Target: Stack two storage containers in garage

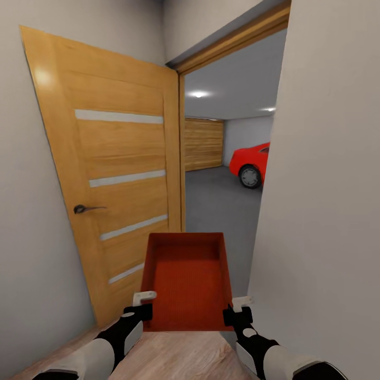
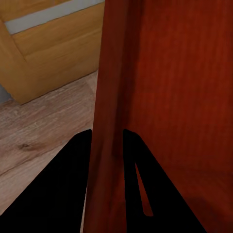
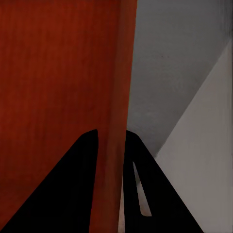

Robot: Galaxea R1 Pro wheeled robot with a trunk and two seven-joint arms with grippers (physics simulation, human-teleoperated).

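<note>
A: Holding what, at this moment?

B: Carrying one orange-red bin [image 1: 187,279] in front of the trunk, open side up, nothing lying inside. Left pincer [image 1: 143,302] gripping the left wall of the bin near the close corner, right pincer [image 1: 240,306] gripping the right wall at the matching place.

A: Closed on the walls, for sure?

B: Yes. In the left wrist view, showing the wall pinched between the two dark fingers [image 2: 63,189], one finger outside and one inside. In the right wrist view, showing the same grip, the wall standing between the fingers [image 3: 68,184].

A: And standing where?

B: Standing before a doorway. Wooden door [image 1: 116,174] swung open at the left, with pale stripes and a dark handle [image 1: 84,209]. Light wood-plank floor [image 1: 174,356] lying under the arms. White wall [image 1: 327,184] rising close at the right.

A: Seeing anything through the doorway?

B: Looking into the garage: grey concrete floor [image 1: 216,200], wood-panelled wall [image 1: 203,143] at the far end, and the rear part of a red car [image 1: 250,161] showing beside the right wall. Bin hanging just before the threshold, far end pointing to the garage.
</note>
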